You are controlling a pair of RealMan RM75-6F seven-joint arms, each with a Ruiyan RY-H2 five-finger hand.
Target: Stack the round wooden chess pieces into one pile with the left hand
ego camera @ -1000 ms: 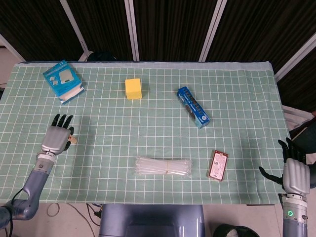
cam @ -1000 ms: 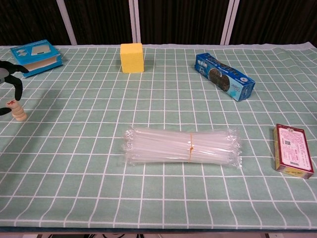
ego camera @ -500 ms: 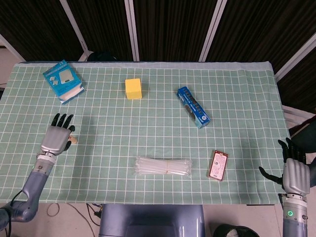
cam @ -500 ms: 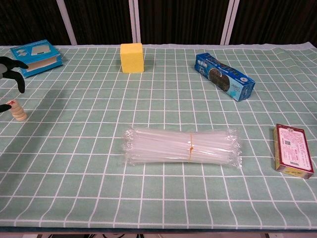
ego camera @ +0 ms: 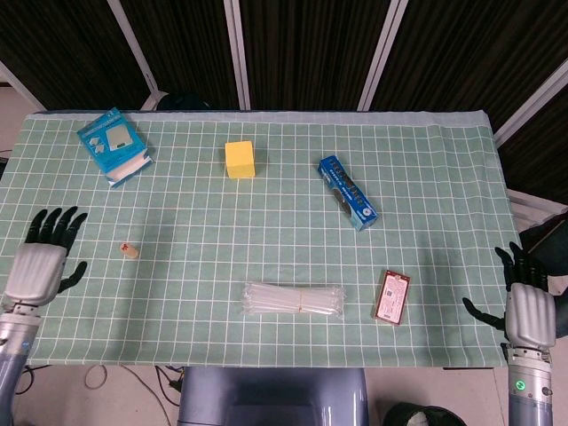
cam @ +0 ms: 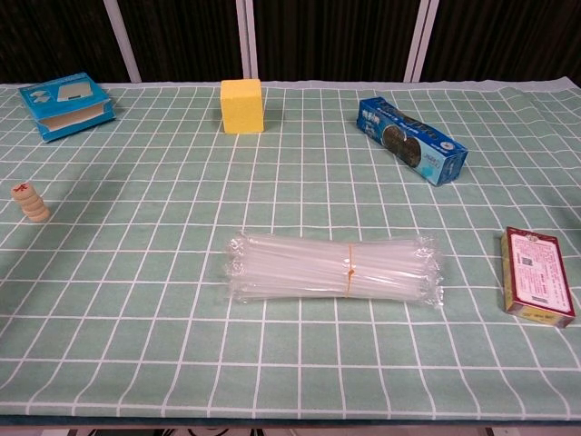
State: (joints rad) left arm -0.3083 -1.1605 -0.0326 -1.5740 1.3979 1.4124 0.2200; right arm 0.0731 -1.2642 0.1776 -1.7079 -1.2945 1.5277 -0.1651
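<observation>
The round wooden chess pieces point(ego camera: 129, 251) stand in one small pile point(cam: 32, 202) on the left of the green checked cloth, the top piece marked in red. My left hand point(ego camera: 42, 260) is at the table's left edge, well left of the pile, fingers spread and empty. It does not show in the chest view. My right hand point(ego camera: 527, 302) hangs past the front right corner, fingers apart, holding nothing.
A bundle of clear straws point(cam: 334, 268) lies front centre, a red box point(cam: 537, 275) to its right. A yellow block point(cam: 242, 105), a blue biscuit box point(cam: 412, 141) and a blue box point(cam: 66, 104) sit further back.
My left hand let go of the pile and drew back to the left and toward the table's front edge, leaving the chest view. The pile stays standing.
</observation>
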